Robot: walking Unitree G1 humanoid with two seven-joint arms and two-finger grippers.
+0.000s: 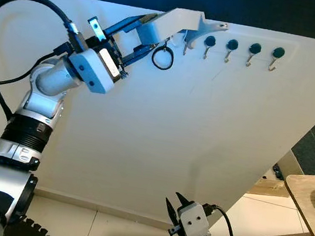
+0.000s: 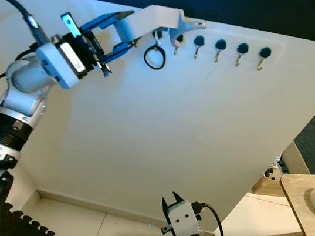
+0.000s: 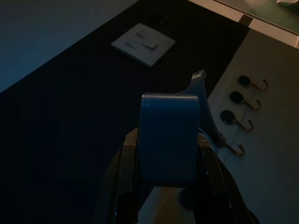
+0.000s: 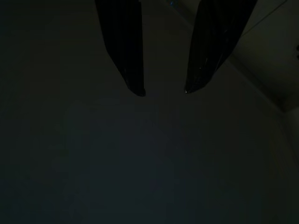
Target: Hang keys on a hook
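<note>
The left gripper [image 1: 158, 32] is raised to the hook row [image 1: 239, 50] on the white wall [image 1: 203, 131], its fingers pinching a large pale key [image 1: 187, 20]. The black ring [image 1: 162, 57] dangles below the key, at the row's near end, apparently on or just beside the first hook; which is unclear. Letting go before the ring seats could drop it. The right gripper [image 1: 174, 209] hangs idle, fingers spread.

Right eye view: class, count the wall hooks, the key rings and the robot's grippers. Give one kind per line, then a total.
Wall hooks: 6
Key ring: 1
Grippers: 2, the left gripper and the right gripper
Total: 9
</note>
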